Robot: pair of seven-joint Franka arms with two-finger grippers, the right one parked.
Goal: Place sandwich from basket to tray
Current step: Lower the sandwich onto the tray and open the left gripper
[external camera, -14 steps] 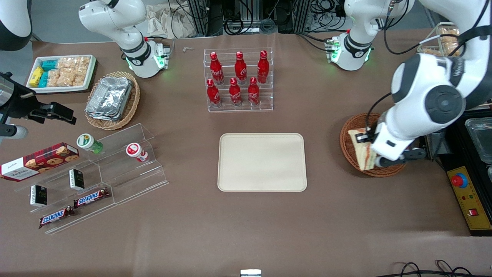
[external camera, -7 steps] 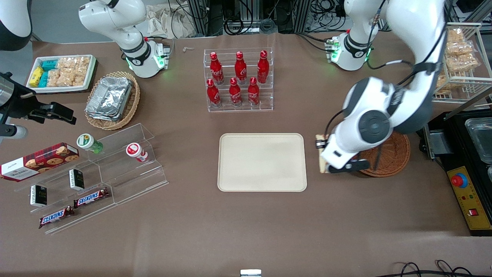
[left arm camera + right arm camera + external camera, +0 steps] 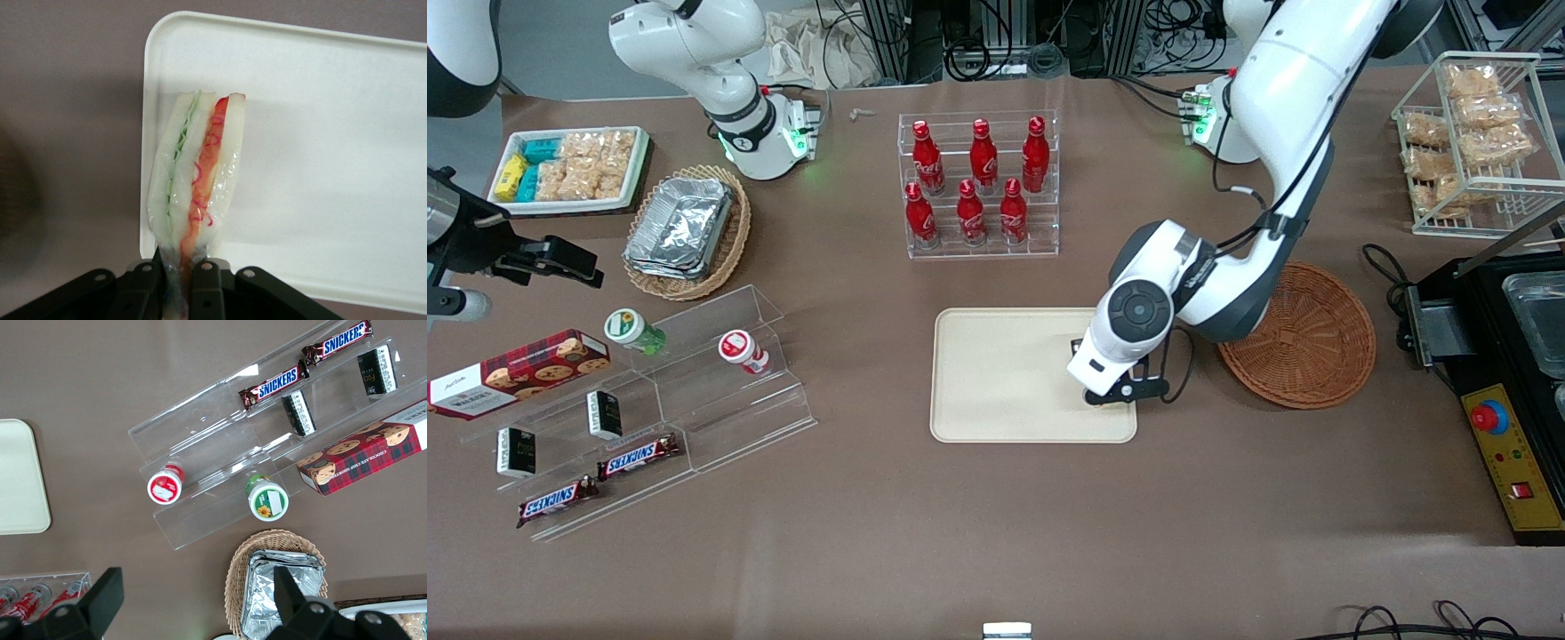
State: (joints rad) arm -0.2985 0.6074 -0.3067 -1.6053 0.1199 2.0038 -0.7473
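Observation:
The sandwich [image 3: 197, 180], a clear-wrapped wedge of pale bread with green and red filling, hangs pinched at its narrow end between my gripper's [image 3: 179, 272] black fingers [image 3: 208, 287]. It hangs over the cream tray [image 3: 320, 167], just inside the rim. In the front view the gripper [image 3: 1107, 384] is above the tray's [image 3: 1005, 373] end nearest the basket, and the arm hides the sandwich. The round reddish-brown wicker basket [image 3: 1303, 342] sits beside the tray toward the working arm's end, with nothing in it.
A clear rack of red bottles [image 3: 980, 182] stands farther from the camera than the tray. A stepped acrylic shelf [image 3: 694, 391], a foil-tray basket [image 3: 685, 231] and a snack tray [image 3: 569, 167] lie toward the parked arm's end. A wire rack [image 3: 1476, 142] and control box [image 3: 1507, 444] flank the basket.
The gripper has carried the sandwich out of the basket and across the table toward the parked arm's end. It now hangs over the tray's edge.

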